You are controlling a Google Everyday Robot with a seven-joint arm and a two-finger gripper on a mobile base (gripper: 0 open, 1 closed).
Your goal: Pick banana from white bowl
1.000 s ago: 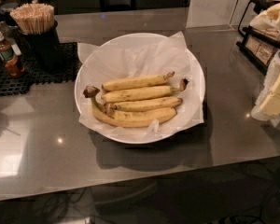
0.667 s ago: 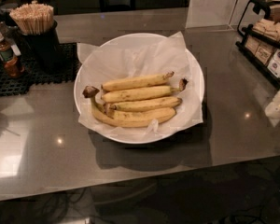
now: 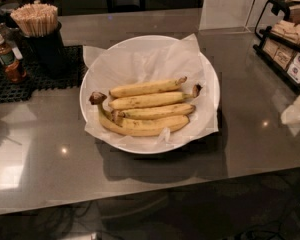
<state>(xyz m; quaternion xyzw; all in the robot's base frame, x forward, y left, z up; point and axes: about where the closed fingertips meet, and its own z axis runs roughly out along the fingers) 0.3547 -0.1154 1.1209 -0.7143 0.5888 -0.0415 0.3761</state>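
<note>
The white bowl (image 3: 97, 79), wide, shallow and lined with crinkled white paper, stands in the middle of the grey counter. Several yellow bananas lie side by side in it. The banana (image 3: 147, 87) is the farthest one, nearly straight, with a short brownish stem end pointing right. Just in front of it lies a similar banana with a blacker stem tip (image 3: 150, 100). A curved banana with a big dark stem knob (image 3: 135, 129) lies nearest. My gripper (image 3: 297, 111) shows only as a pale blurred shape at the right edge, well away from the bowl.
A black cup of wooden stir sticks (image 3: 40, 34) and a small sauce bottle (image 3: 7, 59) stand on a black mat at the back left. A black rack of packets (image 3: 287, 49) stands at the back right. The counter's front edge runs below the bowl.
My gripper has drawn away to the right and now shows less at the right edge. The bowl and the bananas have not moved.
</note>
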